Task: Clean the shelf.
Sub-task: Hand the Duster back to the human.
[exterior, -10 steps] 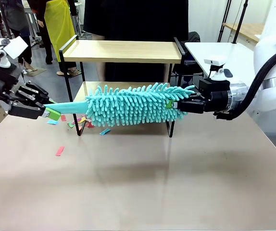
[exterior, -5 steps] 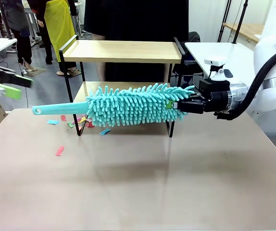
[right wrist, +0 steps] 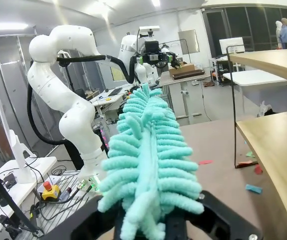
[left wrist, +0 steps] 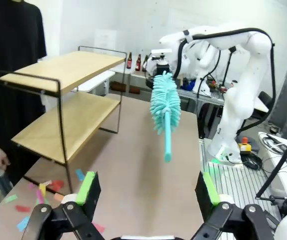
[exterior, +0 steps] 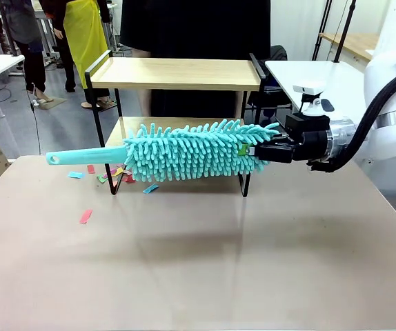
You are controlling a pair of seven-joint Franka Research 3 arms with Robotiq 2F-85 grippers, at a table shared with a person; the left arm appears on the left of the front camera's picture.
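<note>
- The duster is held level by its fluffy end in the clenched right claw, handle free.
- The shelf stands behind it on the tabletop.
- The left claw is spread, released.

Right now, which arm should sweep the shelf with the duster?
Right. The right hand is shut on the duster, holding it level in front of the shelf and its lower board. The left hand is open, holding nothing, well back from the duster's handle.
</note>
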